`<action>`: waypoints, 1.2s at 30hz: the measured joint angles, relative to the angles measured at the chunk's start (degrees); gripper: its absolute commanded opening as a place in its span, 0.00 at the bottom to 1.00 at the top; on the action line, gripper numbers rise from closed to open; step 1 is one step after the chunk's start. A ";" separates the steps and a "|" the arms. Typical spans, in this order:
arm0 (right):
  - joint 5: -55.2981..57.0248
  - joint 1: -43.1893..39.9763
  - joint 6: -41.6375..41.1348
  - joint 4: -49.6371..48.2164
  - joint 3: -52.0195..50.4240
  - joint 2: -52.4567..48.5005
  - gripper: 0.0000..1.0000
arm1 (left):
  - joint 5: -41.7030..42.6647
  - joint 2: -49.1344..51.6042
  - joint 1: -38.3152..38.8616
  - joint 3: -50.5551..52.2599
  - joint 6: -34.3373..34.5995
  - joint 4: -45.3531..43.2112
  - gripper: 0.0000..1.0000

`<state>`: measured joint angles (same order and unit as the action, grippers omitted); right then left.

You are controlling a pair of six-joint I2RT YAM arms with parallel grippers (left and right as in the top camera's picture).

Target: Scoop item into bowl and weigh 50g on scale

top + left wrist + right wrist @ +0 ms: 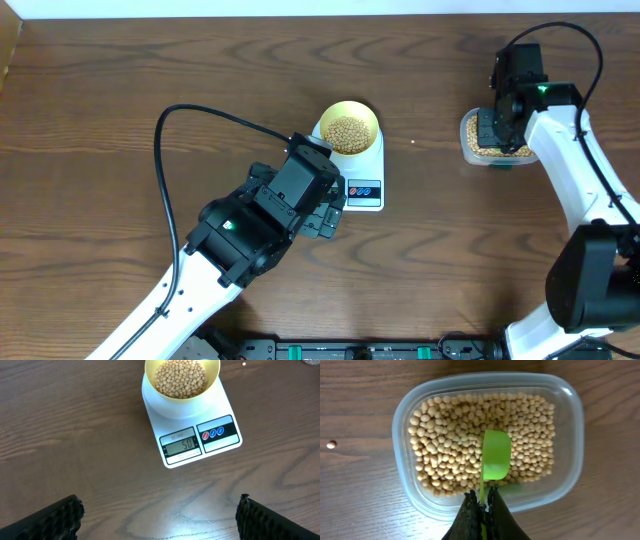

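Scale [197,435] reading, 50, legible only from the left wrist view.
Left fingers [50,521] spread, empty; right fingers [465,522] clench green scoop [496,455] in tub [570,425], half hidden overhead by the arm [570,165].

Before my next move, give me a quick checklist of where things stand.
1. Display on the scale reads 50: ok.
2. Bowl sits on the scale, beans inside: ok.
3. Right tool shut on the scoop handle: ok.
4. Scoop shows no beans, over the tub: ok.
5. Left tool open, holding nothing: ok.
6. No spills: not ok, one stray bean beside the tub.
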<state>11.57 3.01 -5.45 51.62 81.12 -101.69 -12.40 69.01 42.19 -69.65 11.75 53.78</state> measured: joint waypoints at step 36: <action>-8.68 -1.62 -1.27 -0.44 -0.09 13.86 0.99 | -0.02 0.00 0.00 0.00 0.00 0.00 1.00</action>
<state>2.90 1.39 -6.72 51.18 81.03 -87.83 -12.43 69.01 42.19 -69.65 11.75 53.78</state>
